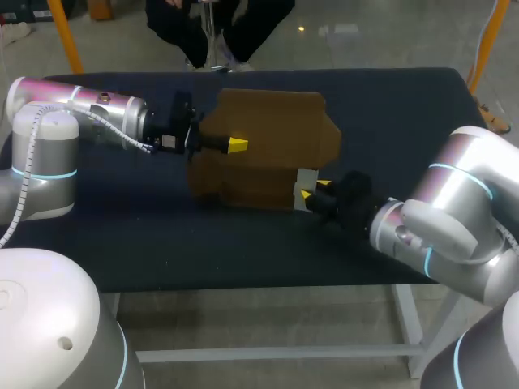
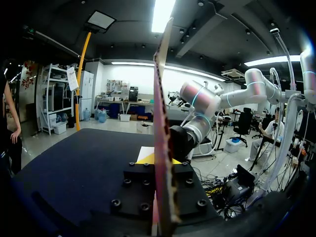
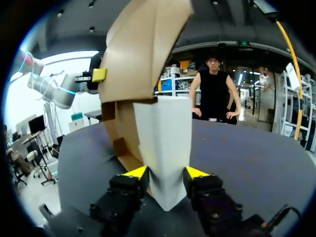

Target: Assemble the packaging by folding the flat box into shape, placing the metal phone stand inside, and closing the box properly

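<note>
I have the flat box [image 1: 268,146] held up by my left arm, its lower part down at the desk [image 1: 122,227]. It is brown cardboard, not folded into shape, and it sits near the middle of the dark desk top.

My left arm comes in from the left, and its pincer [image 1: 235,146] has the box's left edge. One yellow tip lies on the upper face of the cardboard; the other is hidden beneath it. In the left wrist view the box [image 2: 160,98] stands edge-on and runs straight between the fingers of the left pincer [image 2: 160,160], with a yellow tip showing on each side of the sheet. The pincer is closed down to the thickness of the cardboard and grips it. The desk [image 2: 74,163] stretches out ahead, below the sheet.

My right arm comes in from the right. Its pincer [image 1: 315,190] clamps a white panel [image 1: 306,180] at the box's near right corner. In the right wrist view the white panel [image 3: 163,138] stands upright between the two yellow tips of the right pincer [image 3: 166,173]. The tips are held moderately apart and press on it from both sides. The brown box [image 3: 138,49] rises behind and above the panel and touches it. I cannot tell whether the panel is a flap of the box or a separate piece. The desk [image 3: 247,148] lies beyond them.
</note>
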`<state>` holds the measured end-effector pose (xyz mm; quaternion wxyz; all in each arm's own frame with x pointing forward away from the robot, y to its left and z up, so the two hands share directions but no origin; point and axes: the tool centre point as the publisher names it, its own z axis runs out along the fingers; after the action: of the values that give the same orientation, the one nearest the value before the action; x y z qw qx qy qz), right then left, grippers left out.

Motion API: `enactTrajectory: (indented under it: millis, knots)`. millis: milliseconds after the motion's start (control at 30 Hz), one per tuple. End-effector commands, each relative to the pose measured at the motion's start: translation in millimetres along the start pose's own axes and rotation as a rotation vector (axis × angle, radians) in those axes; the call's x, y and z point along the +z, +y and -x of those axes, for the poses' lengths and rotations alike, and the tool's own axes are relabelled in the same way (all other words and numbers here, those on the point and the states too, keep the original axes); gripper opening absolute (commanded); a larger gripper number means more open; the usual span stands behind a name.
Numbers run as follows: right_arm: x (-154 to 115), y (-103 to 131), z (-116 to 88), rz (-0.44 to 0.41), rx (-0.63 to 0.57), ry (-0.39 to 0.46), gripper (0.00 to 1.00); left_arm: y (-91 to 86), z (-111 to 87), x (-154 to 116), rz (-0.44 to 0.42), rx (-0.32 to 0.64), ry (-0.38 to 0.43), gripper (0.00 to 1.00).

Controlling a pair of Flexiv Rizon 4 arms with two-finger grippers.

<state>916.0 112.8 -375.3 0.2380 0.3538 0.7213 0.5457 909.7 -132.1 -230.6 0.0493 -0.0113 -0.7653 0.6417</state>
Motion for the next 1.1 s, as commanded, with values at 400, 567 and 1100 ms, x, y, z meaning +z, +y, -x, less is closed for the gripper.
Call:
enactTrajectory:
  millis: [400, 567, 1100]
  knots:
    - [7, 0, -2, -0.015, 0.067, -0.509, 0.47, 2.4, -0.1, 1, -0.001, 0.000, 0.002, 0.00]
    - [6, -1, 0, -0.021, 0.091, -0.576, 0.47, 2.4, -0.1, 1, -0.001, 0.000, 0.002, 0.00]
    - [1, 3, 5, -0.078, 0.147, -0.762, 0.39, 2.4, -0.1, 1, -0.001, 0.000, 0.002, 0.00]
